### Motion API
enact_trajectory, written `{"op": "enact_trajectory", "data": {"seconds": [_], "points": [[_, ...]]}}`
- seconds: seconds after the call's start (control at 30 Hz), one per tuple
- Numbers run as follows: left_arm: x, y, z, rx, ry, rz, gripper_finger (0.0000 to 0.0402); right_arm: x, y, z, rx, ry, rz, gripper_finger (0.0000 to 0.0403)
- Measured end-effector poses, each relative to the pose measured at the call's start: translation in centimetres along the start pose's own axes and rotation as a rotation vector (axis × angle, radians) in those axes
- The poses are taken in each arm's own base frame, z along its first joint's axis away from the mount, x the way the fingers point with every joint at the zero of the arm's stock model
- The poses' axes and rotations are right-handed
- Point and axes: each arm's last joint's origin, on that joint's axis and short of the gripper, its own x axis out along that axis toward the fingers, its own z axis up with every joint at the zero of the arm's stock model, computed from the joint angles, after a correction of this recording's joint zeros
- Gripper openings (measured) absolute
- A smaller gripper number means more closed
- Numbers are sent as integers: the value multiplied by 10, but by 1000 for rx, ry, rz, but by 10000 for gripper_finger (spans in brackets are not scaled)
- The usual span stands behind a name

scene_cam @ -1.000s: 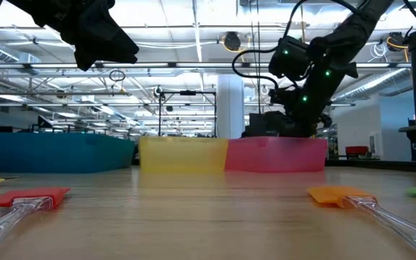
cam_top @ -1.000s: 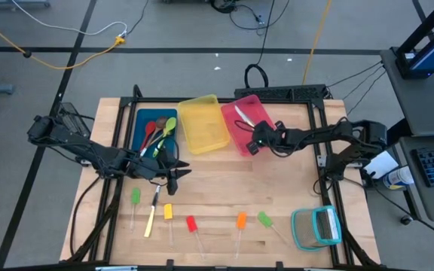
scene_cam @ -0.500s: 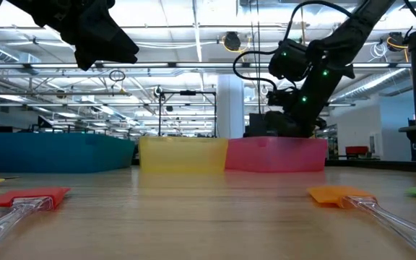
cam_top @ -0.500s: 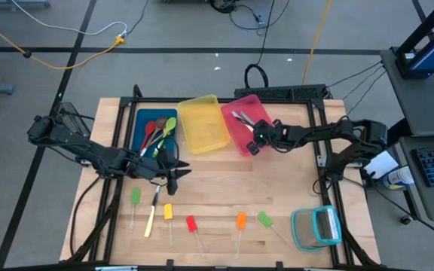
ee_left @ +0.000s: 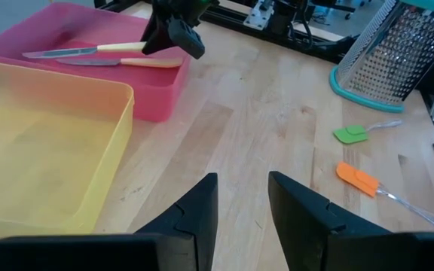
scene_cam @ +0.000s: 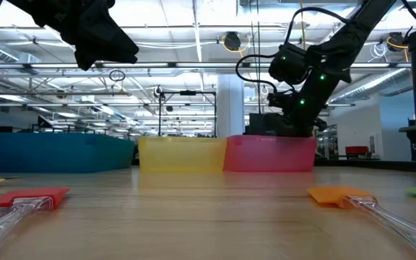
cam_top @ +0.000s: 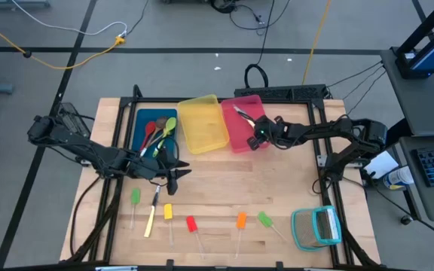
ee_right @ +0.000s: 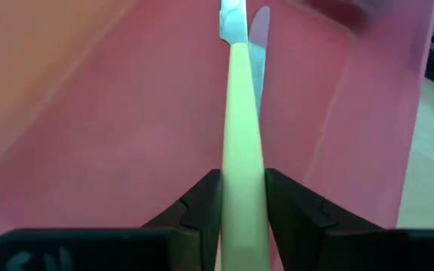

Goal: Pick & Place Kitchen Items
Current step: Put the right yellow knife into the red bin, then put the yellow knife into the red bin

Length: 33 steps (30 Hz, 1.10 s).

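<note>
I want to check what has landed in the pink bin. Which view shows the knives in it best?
The left wrist view: two yellow-handled knives lie side by side in the pink bin. The right wrist view shows one between the right gripper fingers. The high view shows them small; the low view shows only the bin's wall.

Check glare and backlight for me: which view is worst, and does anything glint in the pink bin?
Low view: bright ceiling lights behind leave the right gripper a dark silhouette. Right wrist view: the knife has a blade that glints inside the pink bin. High view: even light, only soft shadows on the table.
</note>
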Motion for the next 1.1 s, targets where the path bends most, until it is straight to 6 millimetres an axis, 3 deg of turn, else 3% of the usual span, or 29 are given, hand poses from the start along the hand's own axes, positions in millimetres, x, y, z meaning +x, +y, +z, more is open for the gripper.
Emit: {"op": "enact_trajectory", "data": {"seconds": [0.37,0.57,0.87,1.1], "points": [[0,0,0,9,0,1,122,0,2,2,-41,-2,49,149],[0,0,0,1,0,0,122,-6,7,6,-71,-50,76,159],[0,0,0,-17,2,0,122,-45,32,21,-183,-280,220,160],[0,1,-2,-19,22,10,122,-79,61,12,-305,-377,357,171]]}}
